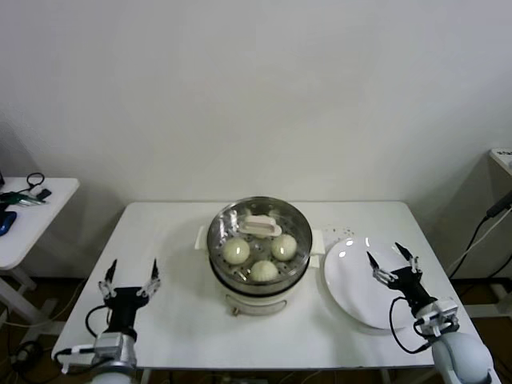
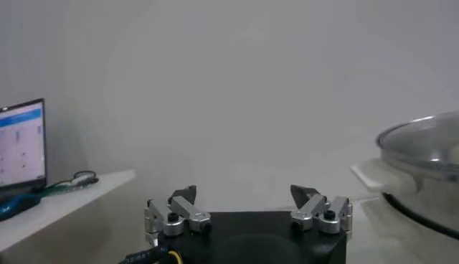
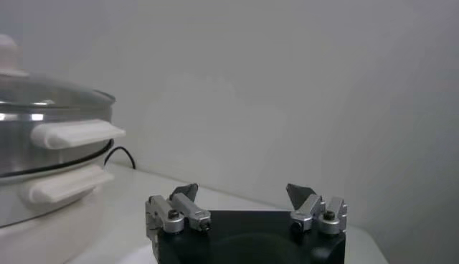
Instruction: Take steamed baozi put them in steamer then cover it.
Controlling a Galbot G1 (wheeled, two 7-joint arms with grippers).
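Note:
The steel steamer [image 1: 218, 256] stands on its white pot base at the table's middle, with the clear glass cover [image 1: 232, 220] and its cream handle [image 1: 262, 226] resting on it. Three cream-white baozi [image 1: 236, 251] show through the glass; a fourth is not visible. The steamer also shows in the right wrist view [image 3: 43, 147], and the cover's edge in the left wrist view [image 2: 423, 143]. My left gripper [image 1: 129, 274] is open and empty over the table's front left. My right gripper [image 1: 394, 260] is open and empty over the white plate.
An empty white plate [image 1: 352, 280] lies right of the steamer. A side table [image 1: 28, 216] with cables and a screen stands at the far left. A cable hangs by the right wall.

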